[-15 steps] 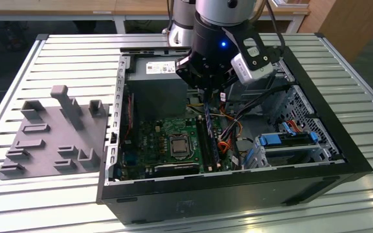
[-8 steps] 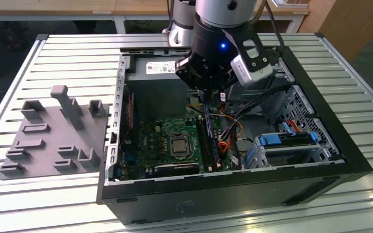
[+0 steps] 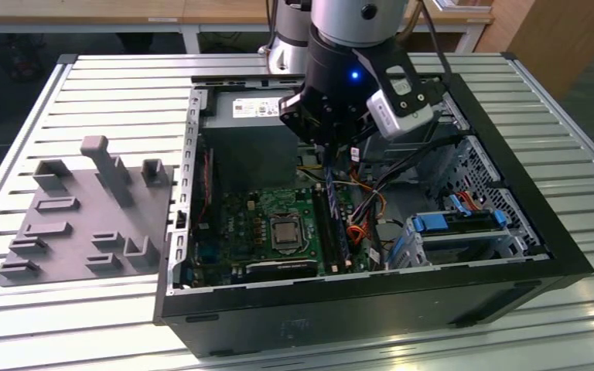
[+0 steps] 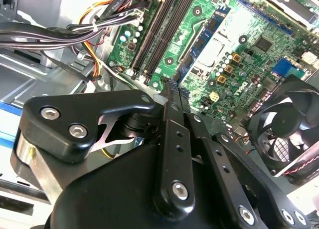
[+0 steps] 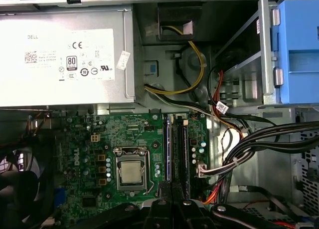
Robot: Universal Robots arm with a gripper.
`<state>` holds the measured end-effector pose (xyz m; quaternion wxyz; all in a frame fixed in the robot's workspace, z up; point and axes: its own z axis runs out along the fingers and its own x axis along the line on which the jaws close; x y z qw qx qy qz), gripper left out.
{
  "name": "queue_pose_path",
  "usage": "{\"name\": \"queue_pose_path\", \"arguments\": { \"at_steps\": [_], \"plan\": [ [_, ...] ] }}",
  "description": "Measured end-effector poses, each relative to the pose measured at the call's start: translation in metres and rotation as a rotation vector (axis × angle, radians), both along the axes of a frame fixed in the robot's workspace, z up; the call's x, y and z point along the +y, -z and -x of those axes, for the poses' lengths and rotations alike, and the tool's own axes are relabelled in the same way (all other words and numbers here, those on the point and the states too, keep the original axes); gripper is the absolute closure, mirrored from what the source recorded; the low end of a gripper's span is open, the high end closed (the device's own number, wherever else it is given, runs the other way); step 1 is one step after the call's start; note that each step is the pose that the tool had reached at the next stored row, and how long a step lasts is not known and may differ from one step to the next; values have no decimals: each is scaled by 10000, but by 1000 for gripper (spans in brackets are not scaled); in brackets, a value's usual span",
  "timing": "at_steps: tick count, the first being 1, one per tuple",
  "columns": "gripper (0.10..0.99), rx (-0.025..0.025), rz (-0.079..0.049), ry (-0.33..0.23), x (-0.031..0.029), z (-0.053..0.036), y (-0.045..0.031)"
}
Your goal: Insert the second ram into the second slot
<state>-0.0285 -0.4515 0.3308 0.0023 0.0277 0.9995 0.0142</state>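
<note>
The open case (image 3: 328,317) lies with its motherboard (image 5: 89,139) facing up, and the gripper (image 4: 172,87) hangs inside it, tips just above one end of the slots (image 5: 185,149), fingers closed on one end of the ram. The ram (image 3: 345,236) is the thin bluish strip hanging on edge above those slots, not yet in them. The risk, I judge, is a push landing off its edge or on one end alone. That would tilt it, jam a latch or flex the board, and the cables (image 5: 259,139) just beside could snag.
</note>
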Motion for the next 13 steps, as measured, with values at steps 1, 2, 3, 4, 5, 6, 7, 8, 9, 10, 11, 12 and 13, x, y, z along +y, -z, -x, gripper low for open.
{"name": "queue_pose_path", "arguments": {
  "at_steps": [1,2,3,4,5,6,7,8,9,10,11,12,13],
  "plan": [
    [973,0,0,0,0,0,3],
    [973,1,1,0,0,0,5],
    [973,0,1,0,0,0,8],
    [973,1,1,0,0,0,10],
    [973,0,1,0,0,0,13],
    [973,1,1,0,0,0,15],
    [973,0,0,0,0,0,18],
    [973,0,0,0,0,0,20],
    [973,0,0,0,0,0,22],
    [973,0,1,0,0,0,24],
    [973,0,1,0,0,0,27],
    [973,1,1,0,0,0,29],
    [973,0,0,0,0,0,31]
  ]
}}
